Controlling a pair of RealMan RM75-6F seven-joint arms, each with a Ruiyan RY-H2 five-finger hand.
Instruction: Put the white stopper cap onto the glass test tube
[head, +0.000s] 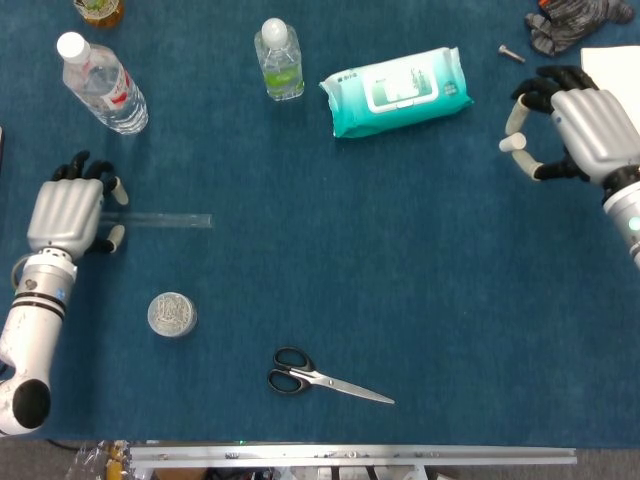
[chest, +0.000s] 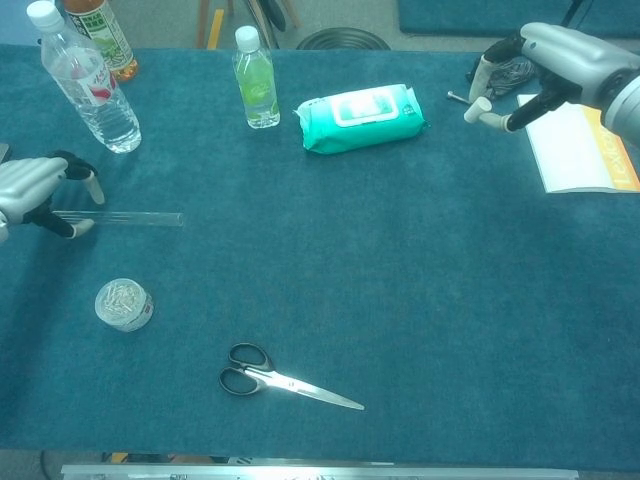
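I see the glass test tube (head: 168, 219), a thin clear cylinder, lying level over the blue cloth at far left, its near end gripped in my left hand (head: 68, 212). The small white stopper cap (head: 512, 143) sits pinched at my right hand (head: 578, 135) fingertips, far right. A round tin (head: 172, 314) lies below the tube, scissors (head: 325, 378) farther off.

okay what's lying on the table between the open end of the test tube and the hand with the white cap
Mostly bare blue cloth. In the head view, a straight line from the glass test tube to the right hand runs just below the wet wipes pack, without crossing it. The left hand grips the tube.
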